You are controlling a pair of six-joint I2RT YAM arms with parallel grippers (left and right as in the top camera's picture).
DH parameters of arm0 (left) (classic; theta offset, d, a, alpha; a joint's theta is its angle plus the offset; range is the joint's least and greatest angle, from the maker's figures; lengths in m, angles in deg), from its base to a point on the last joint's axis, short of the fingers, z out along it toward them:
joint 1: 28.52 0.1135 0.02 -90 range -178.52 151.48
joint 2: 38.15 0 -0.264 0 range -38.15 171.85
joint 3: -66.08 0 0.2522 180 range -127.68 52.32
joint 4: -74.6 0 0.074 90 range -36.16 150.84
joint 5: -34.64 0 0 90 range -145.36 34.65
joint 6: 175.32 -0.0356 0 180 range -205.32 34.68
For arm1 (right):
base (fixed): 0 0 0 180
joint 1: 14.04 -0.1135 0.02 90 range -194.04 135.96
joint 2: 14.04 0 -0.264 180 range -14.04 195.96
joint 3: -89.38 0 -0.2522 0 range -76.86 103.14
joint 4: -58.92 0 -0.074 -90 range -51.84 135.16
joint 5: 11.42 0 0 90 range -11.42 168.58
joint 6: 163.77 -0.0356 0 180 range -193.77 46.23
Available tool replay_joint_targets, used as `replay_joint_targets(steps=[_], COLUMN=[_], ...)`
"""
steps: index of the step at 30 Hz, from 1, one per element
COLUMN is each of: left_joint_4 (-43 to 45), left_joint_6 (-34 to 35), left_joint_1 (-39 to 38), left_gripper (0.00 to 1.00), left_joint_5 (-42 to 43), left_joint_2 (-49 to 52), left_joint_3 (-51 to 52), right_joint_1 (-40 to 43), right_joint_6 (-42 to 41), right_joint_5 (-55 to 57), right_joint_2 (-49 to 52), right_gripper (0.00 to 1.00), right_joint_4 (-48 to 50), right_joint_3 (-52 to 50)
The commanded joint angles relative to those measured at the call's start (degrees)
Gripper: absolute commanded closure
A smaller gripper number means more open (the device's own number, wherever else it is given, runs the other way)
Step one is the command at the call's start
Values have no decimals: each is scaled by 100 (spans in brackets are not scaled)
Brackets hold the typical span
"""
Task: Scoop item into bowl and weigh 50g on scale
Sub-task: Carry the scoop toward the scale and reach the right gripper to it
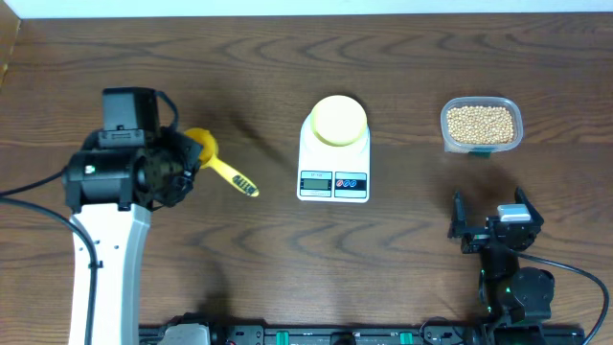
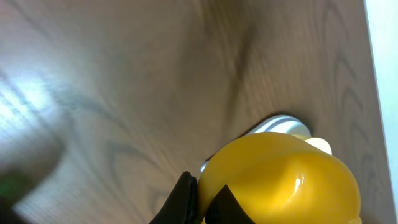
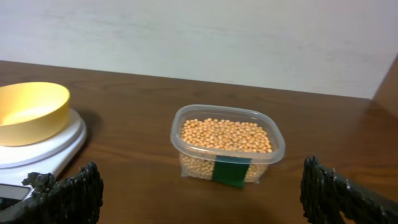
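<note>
Step in hand: scoop (image 1: 222, 165) pickup. Left end effector (image 1: 192, 153) grips scoop near desk's left edge; right end effector (image 3: 199, 186) open. Next: carry scoop to beans (image 1: 481, 122), toward far-right corner.

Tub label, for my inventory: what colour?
The label is dark green; right wrist view shows it best.

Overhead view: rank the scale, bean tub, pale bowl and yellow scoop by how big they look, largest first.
1. scale
2. bean tub, a little smaller than the scale
3. bowl
4. yellow scoop. It is long but thin, and its head is partly hidden, so its place is less sure.
</note>
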Motion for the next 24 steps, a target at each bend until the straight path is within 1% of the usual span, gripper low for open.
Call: replay_joint_targets(steps=[1,4,7,9,10,12,14,16,18,19,20,21,22,24], left_joint_4=[262,638,929,1045,1069,1088,1091,1082,1049,1025,1019,1021,1025,1025], left_joint_6=[114,118,275,468,514,590,608,605,605,605,605,605,605,605], left_joint_1=[-210,-422,-553,-616,-636,-656,-656,-656,-656,-656,-656,-656,-656,-656], left_gripper=[92,93,93,93,92,92,92,92,93,93,93,93,93,93], left_joint_5=[-37,-35,-37,-35,-37,-35,-33,-31,-28,-28,-28,-28,-31,-31], left_joint_2=[55,96,146,186,210,260,304,352,365,365,365,365,367,369], left_joint_3=[79,79,79,79,79,79,79,79,79,81,79,79,79,79], right_joint_1=[-22,-22,-22,-22,-22,-22,-22,-22,-22,-22,-22,-22,-22,-22], right_joint_6=[131,129,103,-258,-573,-2378,-4328,-5624,-6253,-6620,-6758,-6736,-6568,-6540], right_joint_5=[238,175,-181,-629,-772,-1045,-1611,-1663,-1639,-1668,-1810,-1895,-2009,-2284], right_joint_2=[-37,-37,-37,-37,-37,-37,-37,-33,-33,-13,7,9,13,44], right_gripper=[1,1,1,1,1,1,1,1,1,1,1,1,1,1], right_joint_4=[0,76,518,841,960,1078,774,391,55,55,118,219,431,964], right_joint_3=[-9,-9,-9,-9,-9,-9,-9,-9,-9,-9,-9,-9,-9,-9])
